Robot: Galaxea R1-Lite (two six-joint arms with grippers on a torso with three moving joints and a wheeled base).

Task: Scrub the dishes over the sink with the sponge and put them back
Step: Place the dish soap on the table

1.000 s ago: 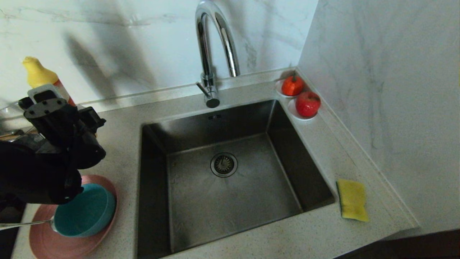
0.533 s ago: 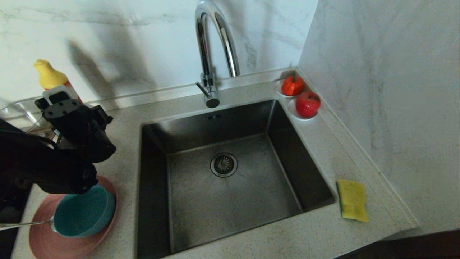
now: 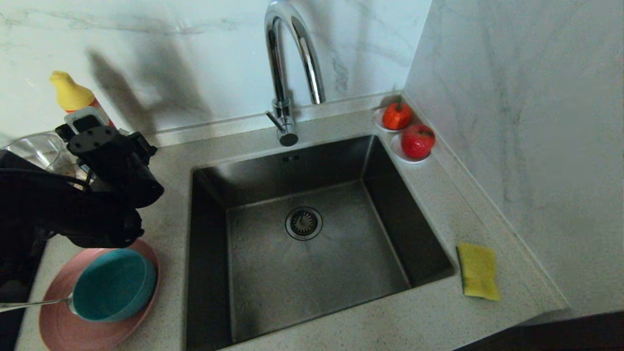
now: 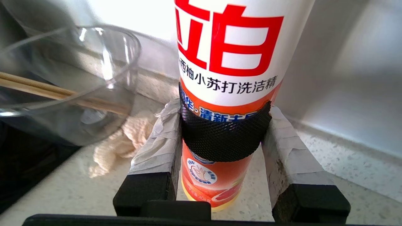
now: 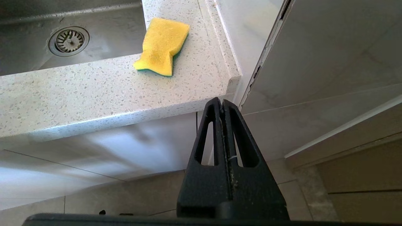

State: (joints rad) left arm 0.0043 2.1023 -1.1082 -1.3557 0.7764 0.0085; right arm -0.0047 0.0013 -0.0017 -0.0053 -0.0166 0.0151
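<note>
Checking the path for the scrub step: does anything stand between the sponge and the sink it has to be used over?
Nothing visible does. The sponge lies yellow face up on the counter, right beside the sink at its right rim, with only bare counter between. The basin holds nothing but its drain strainer.

We see the pink plate (image 3: 63, 321) flat on the desk left of the sink (image 3: 312, 234), with the teal-blue bowl (image 3: 114, 285) upright on it and the thin silver spoon (image 3: 29, 304) lying with its handle pointing off to the left, its head against the bowl. We note the sink is a square dark steel basin with a round drain strainer (image 3: 303, 223) and chrome gooseneck tap (image 3: 287, 73). The sponge (image 3: 477, 270) lies yellow face up, green pad down, on the desk just right of the sink.
</note>
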